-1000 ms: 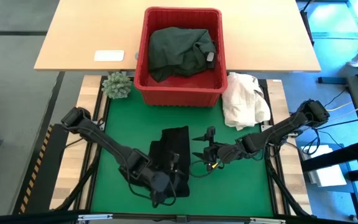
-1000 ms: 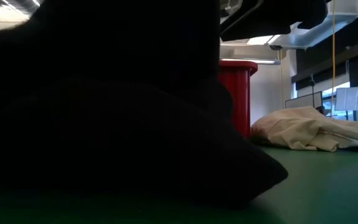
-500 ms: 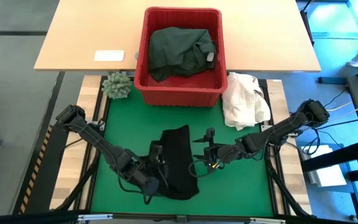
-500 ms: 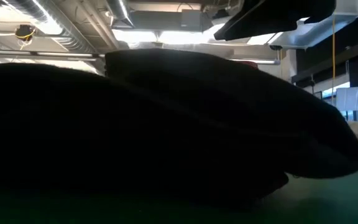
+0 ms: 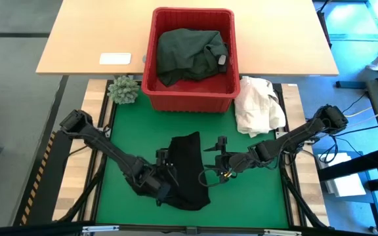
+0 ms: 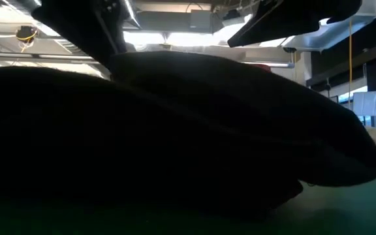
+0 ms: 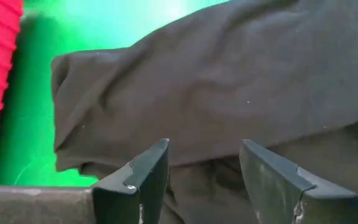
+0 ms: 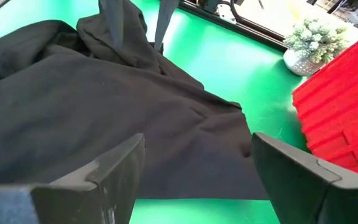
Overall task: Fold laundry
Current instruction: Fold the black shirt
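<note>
A black garment lies bunched on the green mat; it fills the low view. My left gripper stands open at its left edge, fingers slanting down over the cloth. My right gripper hovers open just right of the garment, above the mat. In the right wrist view the left gripper's fingers stand at a raised hump of cloth. A dark green garment lies in the red basket. My left gripper's fingertips come from above on the left, down to the hump at the garment's left edge. I cannot tell whether they touch the cloth. Cloth shows between the fingers in the left wrist view.
The red basket stands at the mat's far edge. A cream-white cloth heap lies to the basket's right and a small potted plant to its left. A white flat object lies on the wooden table behind. Bare mat lies left of the garment.
My left gripper has drawn back from over the garment's near end toward its left edge, sinking and rolling. The garment's near part, bunched up high before, has dropped and spread toward the table's right, and now hides the basket in the low view.
</note>
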{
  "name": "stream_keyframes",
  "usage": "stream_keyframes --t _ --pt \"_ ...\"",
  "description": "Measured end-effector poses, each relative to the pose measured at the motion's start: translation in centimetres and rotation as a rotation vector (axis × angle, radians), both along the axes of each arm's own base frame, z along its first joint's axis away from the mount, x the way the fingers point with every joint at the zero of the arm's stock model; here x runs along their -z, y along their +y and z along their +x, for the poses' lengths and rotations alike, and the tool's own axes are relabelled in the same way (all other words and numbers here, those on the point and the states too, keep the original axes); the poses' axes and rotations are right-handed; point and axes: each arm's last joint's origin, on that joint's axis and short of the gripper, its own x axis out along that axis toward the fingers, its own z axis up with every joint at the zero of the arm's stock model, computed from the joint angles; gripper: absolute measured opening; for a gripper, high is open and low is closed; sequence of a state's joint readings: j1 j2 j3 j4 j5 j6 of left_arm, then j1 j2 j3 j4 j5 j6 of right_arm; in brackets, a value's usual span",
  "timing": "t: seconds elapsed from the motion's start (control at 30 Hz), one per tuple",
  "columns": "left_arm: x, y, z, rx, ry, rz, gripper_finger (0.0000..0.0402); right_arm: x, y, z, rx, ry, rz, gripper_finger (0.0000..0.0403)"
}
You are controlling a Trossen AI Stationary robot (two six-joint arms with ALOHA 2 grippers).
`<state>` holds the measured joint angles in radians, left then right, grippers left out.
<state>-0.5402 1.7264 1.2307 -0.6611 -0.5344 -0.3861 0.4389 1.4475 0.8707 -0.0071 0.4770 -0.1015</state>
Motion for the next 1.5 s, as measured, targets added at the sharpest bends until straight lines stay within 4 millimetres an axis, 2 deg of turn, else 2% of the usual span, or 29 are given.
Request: stream_keyframes --t 0.2,0.43,0.6,0.7,0.87,1.03,1.5 --pt "0.6 2.1 0.0 -0.023 0.01 -0.017 0.0188 0.0 0.0 0.0 0.002 0.005 0.001 0.0294" --pt "-1.0 3.7 -2.4 -0.043 -0.175 -0.082 0.0188 0.4 -0.1 -0.2 0.013 0.038 0.002 0.0294" --pt "1.1 5.0 -4.0 -0.092 -0.233 -0.152 0.0188 0.4 -0.1 -0.2 0.027 0.04 0.023 0.0294" --pt "2.5 5.5 -4.3 -0.119 -0.244 -0.193 0.0188 0.4 -0.1 -0.2 0.036 0.038 0.039 0.0294" --pt "3.3 6.1 -4.1 -0.139 -0.272 -0.275 0.0188 0.4 -0.1 -0.2 0.036 0.034 0.041 0.0294" --pt "3.3 6.9 -3.7 -0.185 -0.286 -0.291 0.0188 0.4 -0.1 -0.2 0.036 0.034 0.041 0.0294" --pt "3.4 10.2 -2.8 -0.453 -0.327 -0.464 0.0188 0.4 0.0 -0.2 0.003 0.046 0.062 0.0294"
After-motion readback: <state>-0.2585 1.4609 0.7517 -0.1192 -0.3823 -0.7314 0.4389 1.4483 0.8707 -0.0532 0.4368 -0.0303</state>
